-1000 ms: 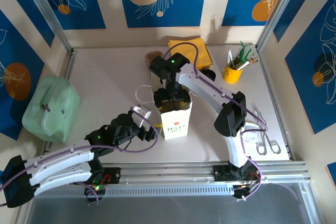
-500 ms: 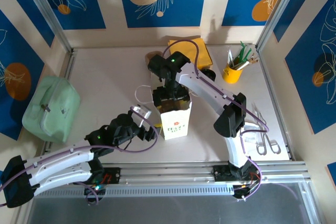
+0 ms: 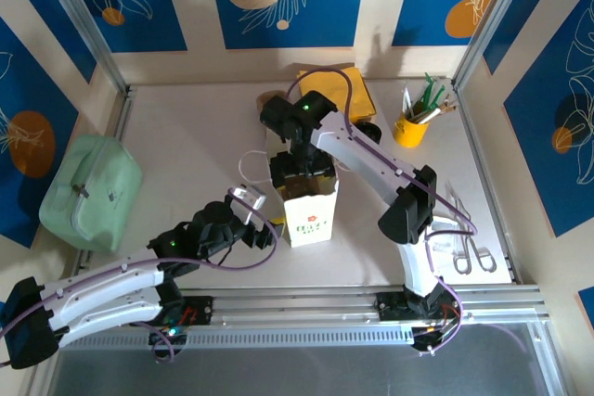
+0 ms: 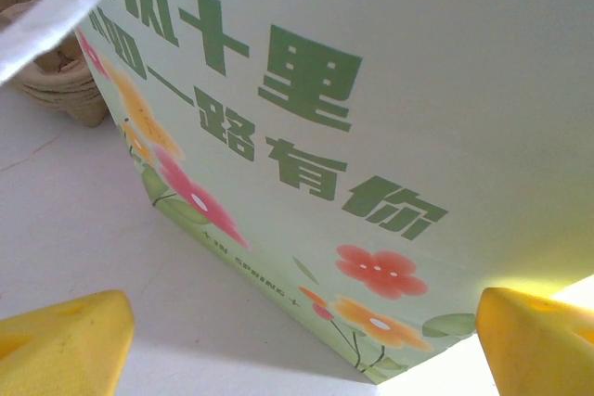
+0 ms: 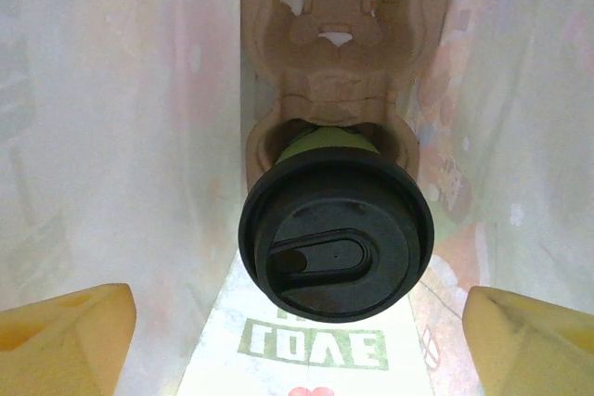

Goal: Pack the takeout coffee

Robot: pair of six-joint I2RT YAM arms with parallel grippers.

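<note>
The takeout coffee (image 5: 336,238), a cup under a round black lid, stands in a brown pulp carrier (image 5: 339,53) inside the pale flowered paper bag (image 3: 311,215). My right gripper (image 5: 297,336) reaches down into the bag's mouth (image 3: 299,166). It hangs above the lid, open, with its yellow fingertips (image 5: 65,331) wide on either side and not touching it. My left gripper (image 3: 260,224) is open beside the bag's left face (image 4: 371,90), well above the table, with nothing between its fingers (image 4: 56,345).
A mint green pouch (image 3: 88,190) lies at the left. A yellow cup of utensils (image 3: 413,122), yellow napkins (image 3: 336,88) and black lids (image 3: 369,130) sit at the back. Scissors (image 3: 469,252) lie at the right. Stacked pulp trays (image 4: 56,71) sit behind the bag.
The right wrist has crept slightly left over the bag. The left arm has not moved.
</note>
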